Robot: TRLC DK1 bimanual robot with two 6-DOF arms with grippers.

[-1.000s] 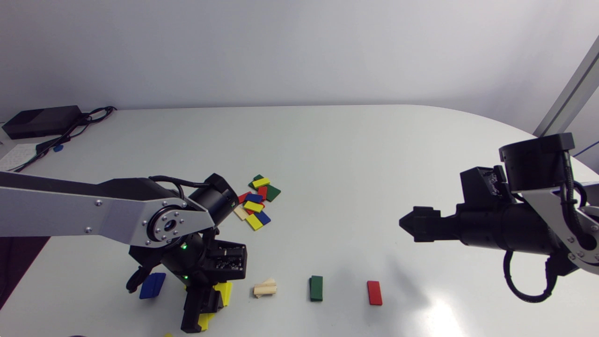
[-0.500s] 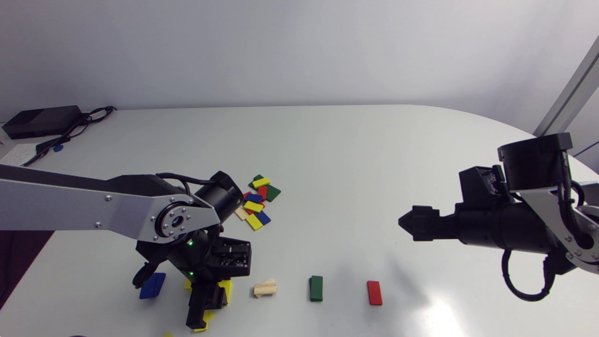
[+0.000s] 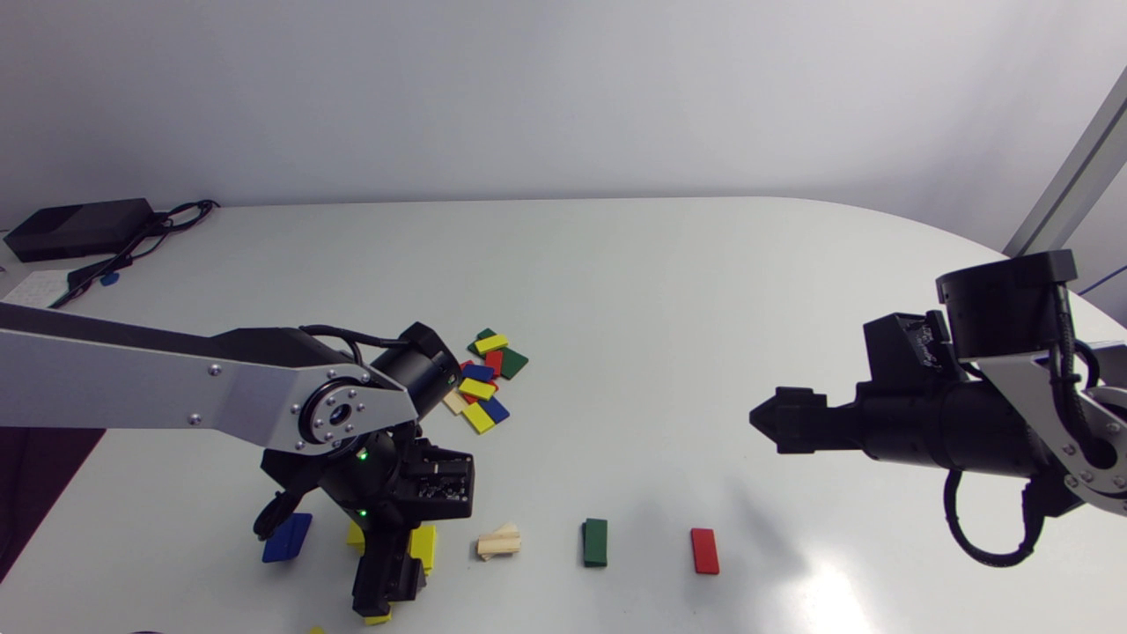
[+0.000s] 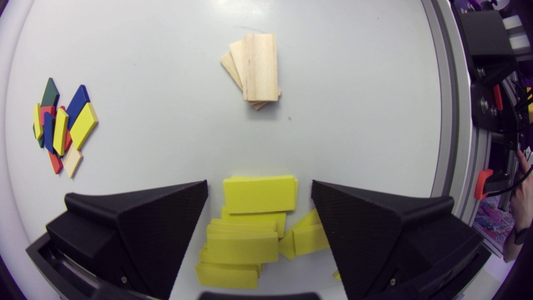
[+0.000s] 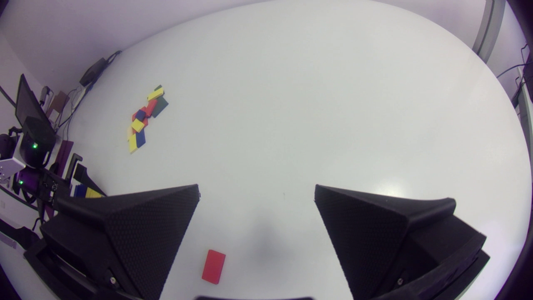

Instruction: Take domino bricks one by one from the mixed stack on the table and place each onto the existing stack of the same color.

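my left gripper [image 3: 380, 597] hangs over the yellow stack [image 3: 424, 546], the mixed pile [image 3: 482, 380] behind it; my right gripper [image 3: 773, 421] hovers well apart over the table [image 3: 634, 264].

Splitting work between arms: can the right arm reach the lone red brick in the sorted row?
Probably yes. The right gripper hangs open over bare table, and the red brick lies flat nearly under it, with nothing crowding it.

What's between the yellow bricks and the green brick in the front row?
A small stack of plain wooden bricks lies between the yellow bricks and the green brick; the head view shows it.
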